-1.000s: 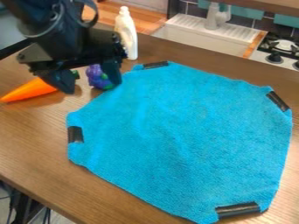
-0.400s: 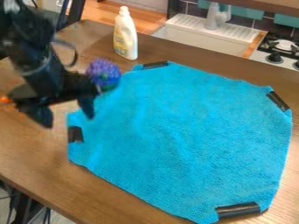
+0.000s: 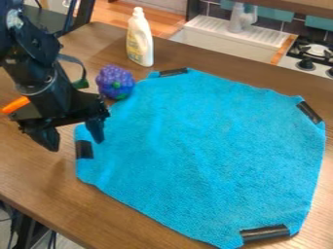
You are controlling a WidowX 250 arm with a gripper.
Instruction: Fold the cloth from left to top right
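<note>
Your gripper (image 3: pixel 76 138) hangs with jaws apart by the left taped corner, likely so one finger can meet that edge; the blue cloth (image 3: pixel 201 155) lies spread flat on the wooden table (image 3: pixel 39 175), presumably ready for folding.

Cloth (image 3: pixel 201 151): fabric, matt, fuzzy nap, slightly rough. Tape strips (image 3: pixel 265 233) on it: smooth, faint sheen. Table (image 3: pixel 39 180) under my pincer (image 3: pixel 75 141): wood look, visible grain, smooth, soft sheen. Me: hard black plastic look, mostly matt, few shiny spots up my arm. Bottle (image 3: pixel 139 41): smooth plastic, light gloss. Grapes (image 3: pixel 115 81): bumpy, plastic-looking, slight shine. Carrot (image 3: pixel 15 104): smooth, matt-ish. Sink (image 3: pixel 221 44): hard, smooth, ridged drainer. Counter (image 3: pixel 117 14) behind: wood look, striped grain.
</note>
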